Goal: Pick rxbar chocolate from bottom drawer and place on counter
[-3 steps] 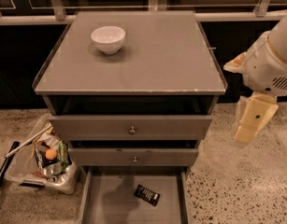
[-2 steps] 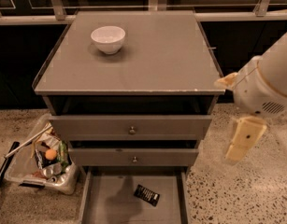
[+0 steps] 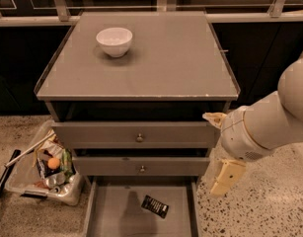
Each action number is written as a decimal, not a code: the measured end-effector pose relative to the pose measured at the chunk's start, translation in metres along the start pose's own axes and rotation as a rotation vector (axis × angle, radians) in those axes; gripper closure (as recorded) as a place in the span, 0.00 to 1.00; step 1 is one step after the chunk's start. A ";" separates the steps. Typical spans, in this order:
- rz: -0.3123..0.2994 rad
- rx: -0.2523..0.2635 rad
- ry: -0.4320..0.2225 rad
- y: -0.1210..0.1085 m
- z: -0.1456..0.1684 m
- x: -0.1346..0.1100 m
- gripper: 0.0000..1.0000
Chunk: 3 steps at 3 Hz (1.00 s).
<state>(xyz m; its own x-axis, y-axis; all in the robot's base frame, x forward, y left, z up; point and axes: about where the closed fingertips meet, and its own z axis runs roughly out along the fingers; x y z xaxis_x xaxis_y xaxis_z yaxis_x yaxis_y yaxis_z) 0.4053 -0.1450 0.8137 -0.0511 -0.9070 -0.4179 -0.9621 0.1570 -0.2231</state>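
Observation:
The rxbar chocolate (image 3: 155, 206), a small black wrapper, lies flat on the floor of the open bottom drawer (image 3: 116, 214), right of its middle. The grey counter (image 3: 161, 58) tops the cabinet and carries a white bowl (image 3: 114, 41) at its back left. My gripper (image 3: 224, 176) hangs from the white arm at the right of the cabinet, level with the second drawer. It is above and to the right of the bar, outside the drawer, and holds nothing that I can see.
Two upper drawers with round knobs (image 3: 139, 138) are slightly ajar above the bottom drawer. A clear bin of rubbish (image 3: 45, 172) sits on the speckled floor left of the cabinet. A railing and dark panels run behind.
My arm and gripper have moved down and to the left, closer to the right side of the cabinet. The bar, the bowl and the drawers have not moved.

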 end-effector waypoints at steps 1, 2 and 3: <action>0.000 0.000 0.000 0.000 0.000 0.000 0.00; 0.020 -0.031 -0.017 0.002 0.034 -0.001 0.00; 0.034 -0.035 -0.054 -0.002 0.080 0.002 0.00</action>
<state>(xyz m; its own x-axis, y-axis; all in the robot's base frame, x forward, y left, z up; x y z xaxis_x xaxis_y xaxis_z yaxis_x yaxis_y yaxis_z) 0.4285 -0.1160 0.7424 -0.0703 -0.8790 -0.4716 -0.9689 0.1726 -0.1773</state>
